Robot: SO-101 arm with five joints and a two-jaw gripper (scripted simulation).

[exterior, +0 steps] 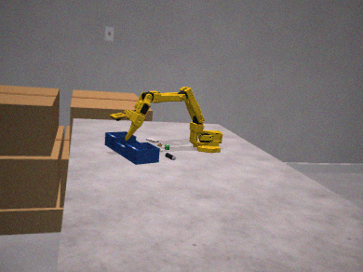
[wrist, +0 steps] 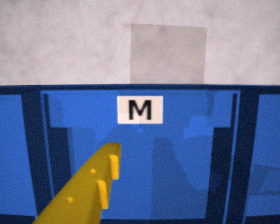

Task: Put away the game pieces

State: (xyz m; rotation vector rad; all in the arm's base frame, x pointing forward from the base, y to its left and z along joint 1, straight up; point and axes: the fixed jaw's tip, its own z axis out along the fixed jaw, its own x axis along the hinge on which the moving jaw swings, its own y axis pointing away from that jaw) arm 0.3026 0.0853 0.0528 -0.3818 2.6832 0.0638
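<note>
Where the exterior view takes in the room, a plain grey wall is seen behind a pale, mottled grey bench (exterior: pixel 195 205), with a small light plate (exterior: pixel 109 33) fixed to the wall in the upper left of the frame. Brown cardboard boxes (exterior: pixel 28 121) are stacked at the left edge, and another box (exterior: pixel 100 103) is seen behind the bench's far side. The yellow arm (exterior: pixel 186 99) is mounted near the middle of the frame, and its gripper (exterior: pixel 125 123) is held over a long blue row of bins (exterior: pixel 132 148), whose long axis is seen to run from upper left to lower right.

The jaws are spread fully apart and nothing is held between them. In the wrist view, one yellow jaw is seen rising from the lower left over the compartment labelled M (wrist: pixel 140 109); the E label cannot be made out in either view.

To the right of the bins, several small things are laid on the bench: a white piece (exterior: pixel 152 140), a tiny brownish piece (exterior: pixel 160 144), a small green piece (exterior: pixel 167 146) and a dark cylinder (exterior: pixel 170 156), its long axis running from upper left to lower right. Which are game pieces cannot be told at this size.
</note>
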